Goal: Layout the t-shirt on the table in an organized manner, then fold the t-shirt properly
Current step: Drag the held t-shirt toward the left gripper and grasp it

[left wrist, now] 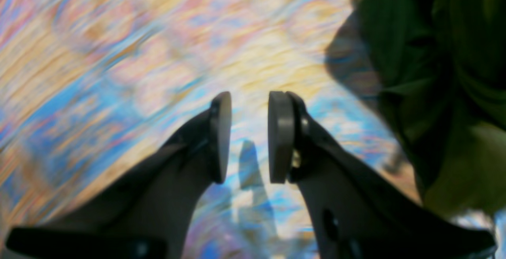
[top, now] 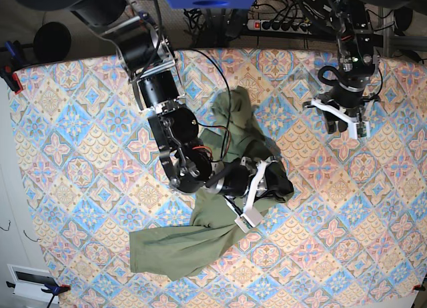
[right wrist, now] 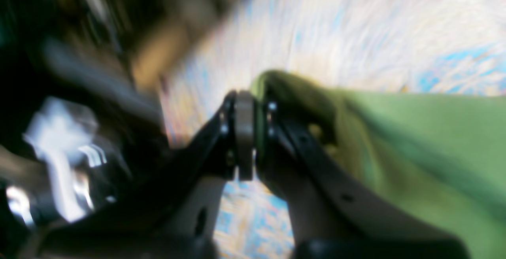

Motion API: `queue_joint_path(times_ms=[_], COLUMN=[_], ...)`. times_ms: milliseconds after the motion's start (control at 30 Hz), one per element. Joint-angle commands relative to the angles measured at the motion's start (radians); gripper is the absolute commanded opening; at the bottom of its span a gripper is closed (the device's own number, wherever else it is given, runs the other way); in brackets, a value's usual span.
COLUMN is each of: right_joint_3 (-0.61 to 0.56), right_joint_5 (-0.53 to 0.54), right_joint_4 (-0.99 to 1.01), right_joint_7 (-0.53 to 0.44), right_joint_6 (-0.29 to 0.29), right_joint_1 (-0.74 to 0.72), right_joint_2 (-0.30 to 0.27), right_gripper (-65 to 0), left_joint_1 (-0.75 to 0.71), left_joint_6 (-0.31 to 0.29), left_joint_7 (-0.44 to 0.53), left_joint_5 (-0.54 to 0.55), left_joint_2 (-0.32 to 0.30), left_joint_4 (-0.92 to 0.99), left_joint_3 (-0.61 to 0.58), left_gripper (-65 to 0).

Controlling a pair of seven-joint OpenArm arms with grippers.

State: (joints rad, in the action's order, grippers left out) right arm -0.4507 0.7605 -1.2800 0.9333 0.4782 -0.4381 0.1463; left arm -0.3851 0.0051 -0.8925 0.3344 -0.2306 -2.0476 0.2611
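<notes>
The olive-green t-shirt (top: 193, 245) lies crumpled in the middle of the tile-patterned table (top: 80, 155), one part stretching to the front left and another bunched toward the back (top: 233, 115). My right gripper (top: 270, 178) is raised over the shirt's middle. In the right wrist view this right gripper (right wrist: 253, 104) is shut on a fold of the green t-shirt (right wrist: 415, 132). My left gripper (top: 339, 128) hangs over bare cloth at the right, apart from the shirt. The left wrist view shows that left gripper (left wrist: 250, 104) open with nothing between its pads, and the dark t-shirt (left wrist: 427, 73) off to its right.
A power strip and tangled cables (top: 280, 21) lie beyond the table's back edge. Clamps (top: 10, 75) grip the cloth at the left edge. Black cables (top: 220, 75) from the right arm trail over the shirt's back part.
</notes>
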Motion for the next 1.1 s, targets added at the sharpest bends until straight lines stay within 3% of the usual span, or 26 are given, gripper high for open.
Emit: queue_joint_path(times_ms=[0,133,267,367,567,767,933,1067], right_joint_3=[-0.058,-0.262,-0.397,-0.402,-0.317,-0.194,-0.138,-0.058], right_joint_5=[0.012,0.003,0.003,0.001,0.001,0.001,0.001,0.001], right_joint_4=[0.006,0.181,0.248,0.247,0.119,-0.049,-0.125,-0.191], right_joint_7=[-0.067,-0.259,-0.336,-0.339,-0.331,-0.330,-0.330,-0.330], right_joint_6=[0.007,0.007,0.003,0.001,-0.013,-0.137,-0.144,-0.144], right_joint_1=[-0.072,-0.184,-0.232,-0.225,-0.179,-0.021,0.072,0.158], right_joint_2=[0.011,0.011,0.011,0.011,0.011,-0.156,-0.273,-0.333], right_gripper=[-63.9,-61.6,-51.1,-45.6,-47.4,-47.0,-47.0,-47.0], left_joint_1=[-0.007,-0.031,-0.048,-0.048,-0.051,-0.045,-0.007,0.058], left_joint_6=[-0.011,-0.011,-0.011,-0.011,-0.011,-0.083,-0.101,-0.095], left_joint_7=[0.028,0.028,0.028,0.028,0.028,0.020,-0.020,-0.121], left_joint_5=[0.032,0.065,0.093,0.104,0.118,0.305,0.469,0.493], left_joint_2=[-0.006,-0.033,-0.033,-0.031,-0.031,-0.040,-0.051,-0.019], left_joint_4=[-0.020,-0.020,-0.020,-0.020,-0.022,-0.022,-0.015,-0.014], left_joint_3=[0.008,0.020,0.020,0.019,0.017,0.016,0.016,0.017], left_gripper=[-48.6,-48.6,-48.6,-48.7,-47.9,-47.9,-47.2,-36.9])
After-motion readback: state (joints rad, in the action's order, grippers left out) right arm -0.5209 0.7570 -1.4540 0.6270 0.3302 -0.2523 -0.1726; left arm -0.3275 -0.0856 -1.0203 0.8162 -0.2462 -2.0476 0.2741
